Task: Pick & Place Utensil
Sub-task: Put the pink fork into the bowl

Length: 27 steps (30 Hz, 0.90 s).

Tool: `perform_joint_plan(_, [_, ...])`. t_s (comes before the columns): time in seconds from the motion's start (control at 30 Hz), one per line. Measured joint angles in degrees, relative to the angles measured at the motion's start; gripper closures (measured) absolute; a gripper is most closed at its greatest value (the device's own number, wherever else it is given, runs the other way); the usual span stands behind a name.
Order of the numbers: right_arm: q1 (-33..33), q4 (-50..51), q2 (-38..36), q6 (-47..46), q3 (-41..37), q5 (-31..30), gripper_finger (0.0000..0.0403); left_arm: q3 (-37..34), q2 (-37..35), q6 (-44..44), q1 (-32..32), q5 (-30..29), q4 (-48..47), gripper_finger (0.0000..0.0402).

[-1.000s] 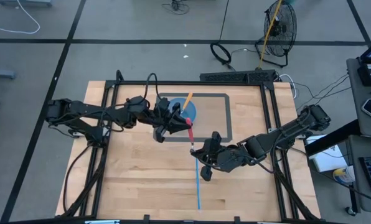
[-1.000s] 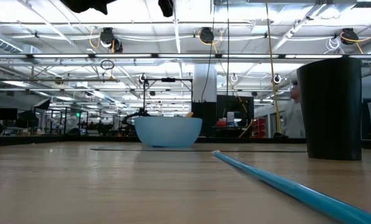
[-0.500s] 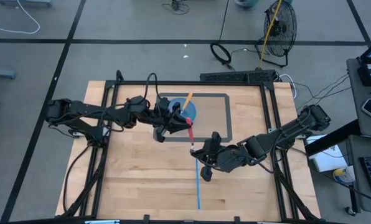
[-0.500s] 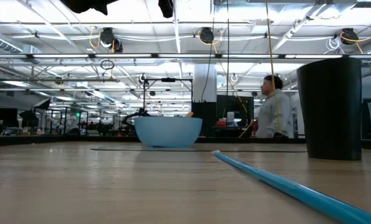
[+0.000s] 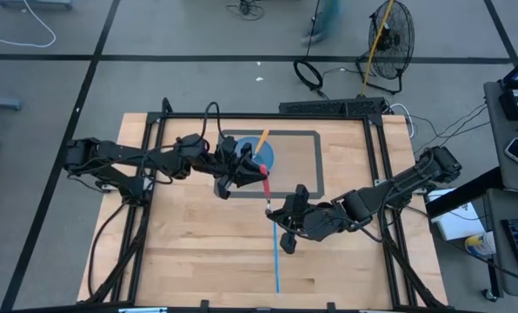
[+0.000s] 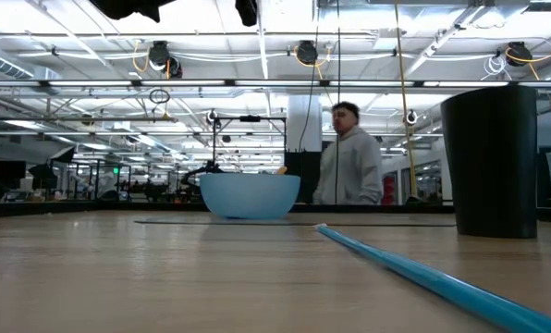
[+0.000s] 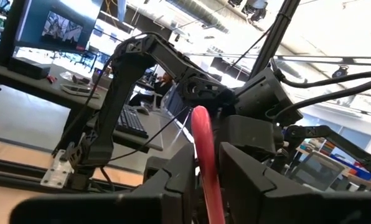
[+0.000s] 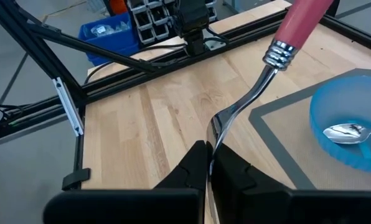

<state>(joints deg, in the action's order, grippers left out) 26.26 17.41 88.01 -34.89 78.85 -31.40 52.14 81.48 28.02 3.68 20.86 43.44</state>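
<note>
Red-handled fork (image 8: 279,56): tines hidden between the right gripper (image 8: 210,163) fingers; handle end cut off at the frame edge. Blue bowl (image 8: 350,121): far side cut off beside the fork. Teal utensil (image 6: 414,268): near end cut off. Person (image 5: 324,19): blurred beyond the bowl.

Red-handled fork (image 8: 279,56) held aloft beside blue bowl (image 8: 350,127)

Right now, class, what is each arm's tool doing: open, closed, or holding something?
Left tool: closed on the pink handle of the fork.
Right tool: closed on the metal end of the same fork, beside the blue bowl.
</note>
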Motion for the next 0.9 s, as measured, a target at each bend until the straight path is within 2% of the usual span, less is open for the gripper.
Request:
perform_joint_plan(0.47, [-0.02, 0.13, 0.0, 0.28, 0.0, -0.15, 0.0401, 0.0, -0.01, 0.84, -0.44, 0.04, 0.09, 0.0352])
perform_joint_plan(0.9, [-0.02, 0.1, 0.0, 0.17, 0.0, -0.24, 0.0401, 0.0, -0.01, 0.42, -0.44, 0.09, 0.13, 0.0354])
